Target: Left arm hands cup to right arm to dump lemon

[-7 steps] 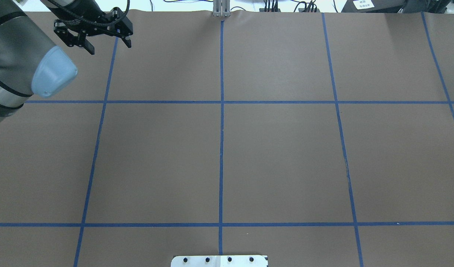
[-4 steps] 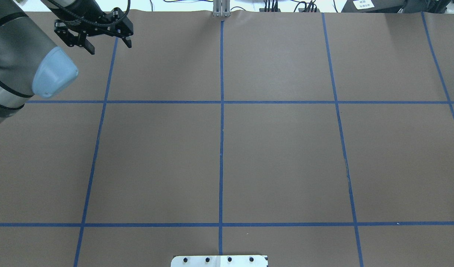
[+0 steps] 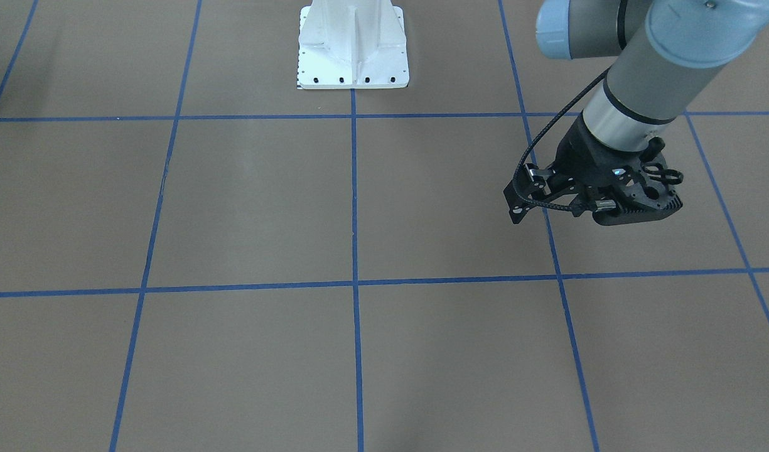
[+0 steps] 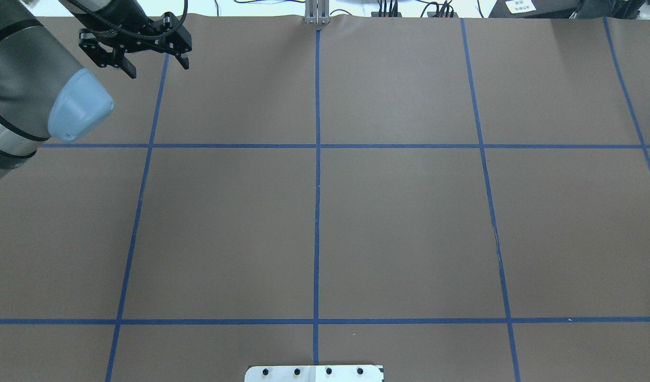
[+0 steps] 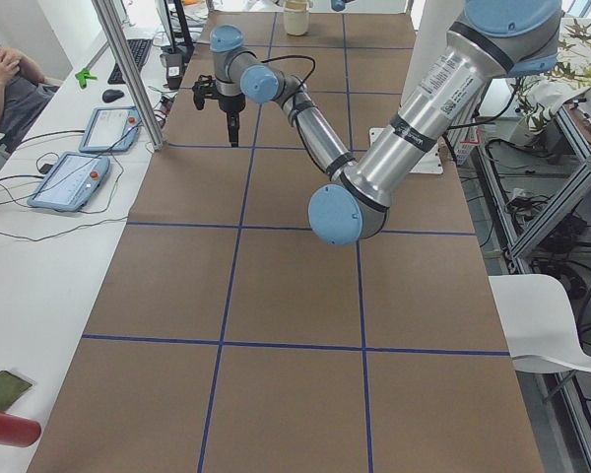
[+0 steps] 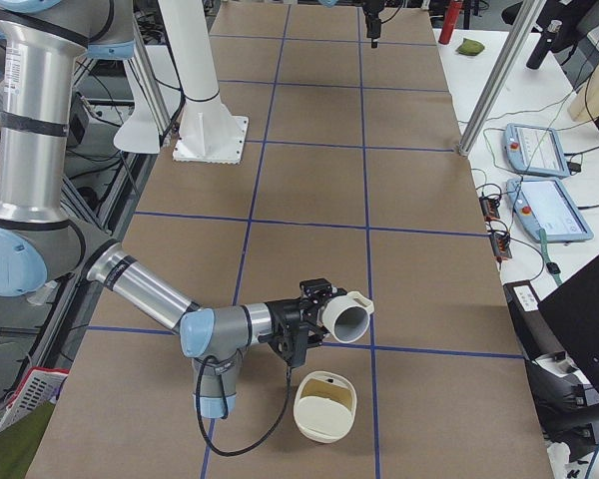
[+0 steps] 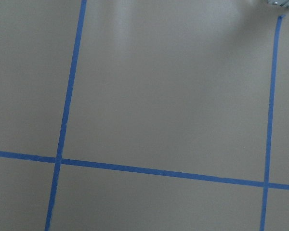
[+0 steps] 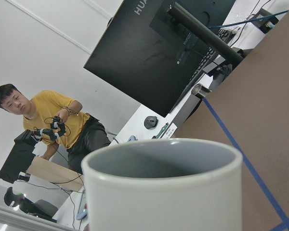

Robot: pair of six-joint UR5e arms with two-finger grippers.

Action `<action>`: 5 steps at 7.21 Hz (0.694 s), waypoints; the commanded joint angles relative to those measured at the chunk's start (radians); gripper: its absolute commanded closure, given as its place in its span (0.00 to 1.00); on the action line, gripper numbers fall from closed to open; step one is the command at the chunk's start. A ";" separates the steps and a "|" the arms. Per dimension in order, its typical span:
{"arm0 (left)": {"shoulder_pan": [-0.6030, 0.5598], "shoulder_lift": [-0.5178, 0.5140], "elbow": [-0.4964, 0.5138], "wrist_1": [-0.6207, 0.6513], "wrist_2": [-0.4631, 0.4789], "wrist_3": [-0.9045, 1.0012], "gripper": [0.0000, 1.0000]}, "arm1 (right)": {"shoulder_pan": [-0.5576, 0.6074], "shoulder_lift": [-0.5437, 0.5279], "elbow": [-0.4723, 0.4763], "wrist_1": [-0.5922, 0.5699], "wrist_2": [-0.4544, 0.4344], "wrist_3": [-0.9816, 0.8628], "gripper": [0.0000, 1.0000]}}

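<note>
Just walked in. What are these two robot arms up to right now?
The right arm has the cup at its end, tipped on its side just by a cream container that sits on the table. What shows of the cup's inside looks empty, and I can't pick out the lemon anywhere. The left gripper hangs over the other end of the table, jaws open and holding nothing.

Left claw (image 4: 157, 68) hangs spread, pointing down; right arm (image 6: 140, 289) reaches low, elbow bent.
</note>
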 commanded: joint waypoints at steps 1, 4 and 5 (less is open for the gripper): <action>0.006 -0.003 0.002 0.001 0.007 0.000 0.00 | 0.000 0.008 -0.006 0.002 0.000 0.107 1.00; 0.008 -0.006 0.002 0.001 0.015 0.000 0.00 | 0.000 0.005 -0.059 0.005 -0.002 0.184 1.00; 0.009 -0.007 0.002 0.001 0.020 0.000 0.00 | 0.000 0.008 -0.072 0.005 -0.002 0.211 1.00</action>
